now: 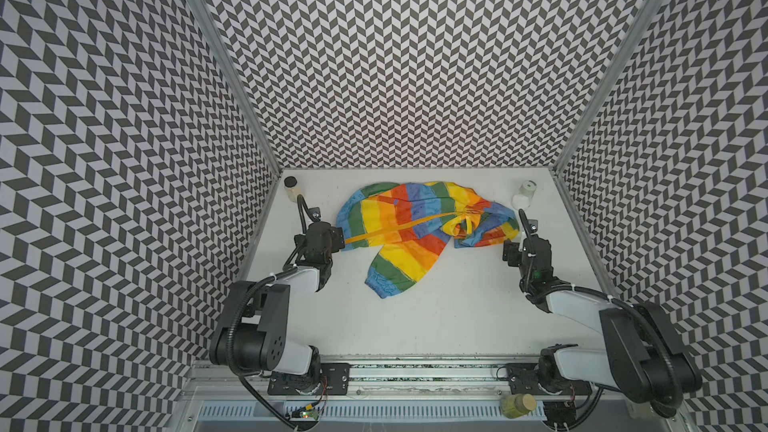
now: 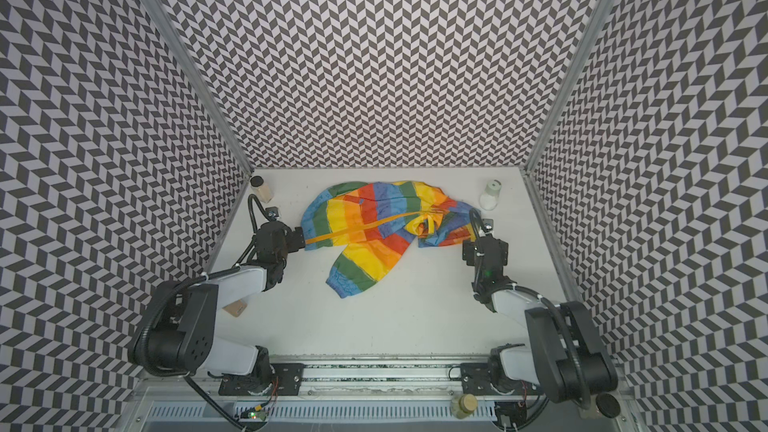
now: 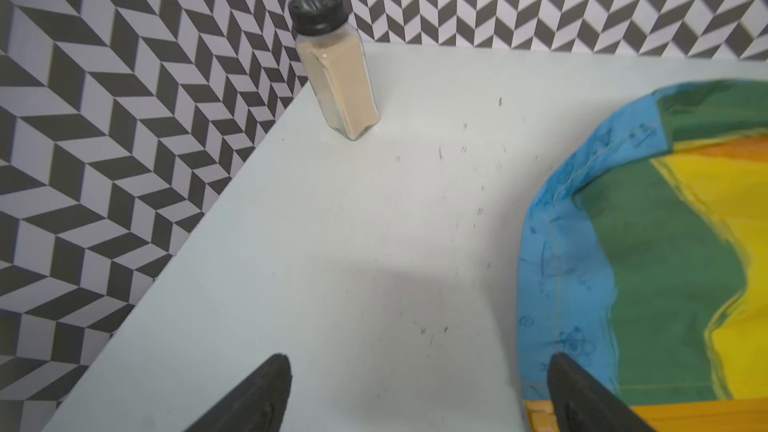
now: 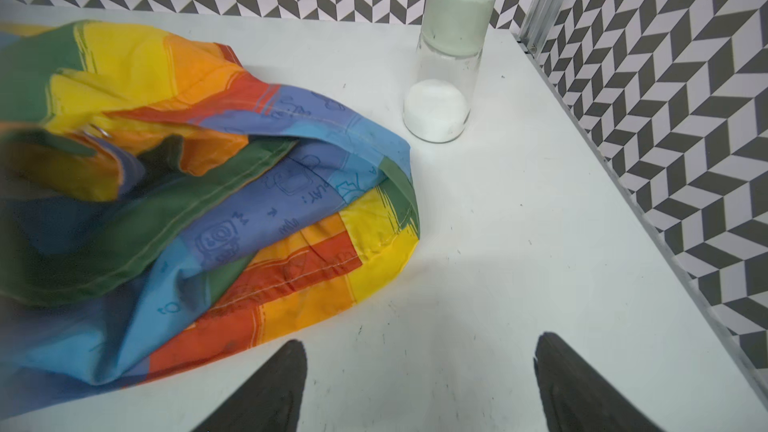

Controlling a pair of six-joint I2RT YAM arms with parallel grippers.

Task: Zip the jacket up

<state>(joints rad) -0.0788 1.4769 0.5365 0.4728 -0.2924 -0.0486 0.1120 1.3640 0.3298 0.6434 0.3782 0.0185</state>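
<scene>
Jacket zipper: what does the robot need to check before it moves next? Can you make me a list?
1. Left gripper open and empty: ok.
2. Right gripper open and empty: ok.
3. End of the zipper strip close by the left gripper: ok.
4. Jacket lying flat: not ok, it is bunched up on the right gripper's side.
5. Zipper strip closed all the way along: cannot tell.
6. Tan jar and white jar standing apart from the jacket: ok.
</scene>
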